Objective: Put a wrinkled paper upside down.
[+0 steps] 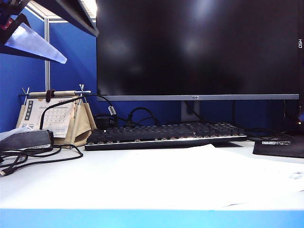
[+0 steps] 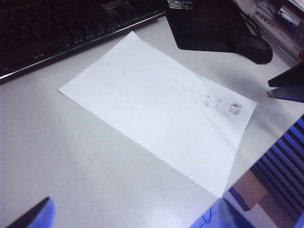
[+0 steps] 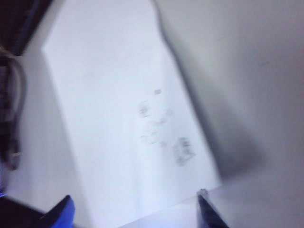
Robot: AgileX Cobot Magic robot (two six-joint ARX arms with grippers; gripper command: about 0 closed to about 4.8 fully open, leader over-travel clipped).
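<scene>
The wrinkled paper (image 1: 190,161) is a white sheet lying flat on the desk in front of the keyboard (image 1: 166,135). In the left wrist view the paper (image 2: 156,109) shows faint small print near one corner and a light crease. My left gripper (image 2: 128,219) hovers above the bare desk beside the sheet, open with nothing between its fingers. One of its fingers (image 1: 35,42) shows high at the exterior view's top left. My right gripper (image 3: 135,214) is open over the printed end of the paper (image 3: 118,95), touching nothing; that view is blurred. One right finger (image 2: 285,88) hangs beside the paper's printed corner.
A black monitor (image 1: 199,47) stands behind the keyboard. A beige desk calendar (image 1: 52,116) and loose cables (image 1: 28,156) sit at the left. A black mouse pad (image 2: 204,23) with a mouse (image 2: 251,47) lies at the right. The desk's edge runs close to the paper's near corner.
</scene>
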